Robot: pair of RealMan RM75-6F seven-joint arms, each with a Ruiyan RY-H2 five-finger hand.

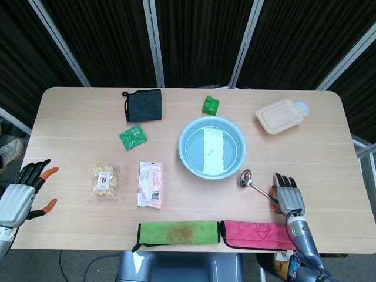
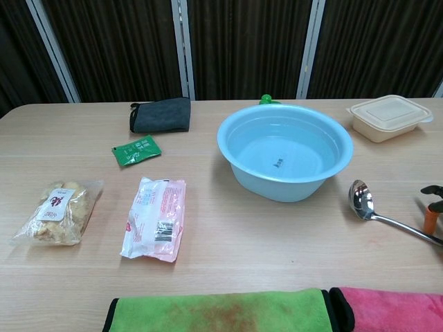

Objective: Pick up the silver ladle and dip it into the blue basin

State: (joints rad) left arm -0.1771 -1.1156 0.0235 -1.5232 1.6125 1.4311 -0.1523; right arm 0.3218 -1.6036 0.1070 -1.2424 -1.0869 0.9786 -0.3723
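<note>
The silver ladle (image 1: 251, 183) (image 2: 379, 210) lies flat on the table, bowl toward the blue basin (image 1: 211, 147) (image 2: 284, 150), handle running off to the right. My right hand (image 1: 286, 197) (image 2: 432, 207) hovers over the handle's far end with its fingers spread and nothing gripped; only its fingertips show at the right edge of the chest view. The basin stands upright in the table's middle. My left hand (image 1: 23, 191) is open at the far left edge, well away from both.
A green towel (image 1: 178, 231) and a pink towel (image 1: 254, 233) lie along the front edge. A pink packet (image 1: 150, 184), a snack bag (image 1: 106, 179), a green sachet (image 1: 133, 137), a dark pouch (image 1: 143, 104), a green block (image 1: 210, 105) and a lidded beige box (image 1: 280, 115) are spread around.
</note>
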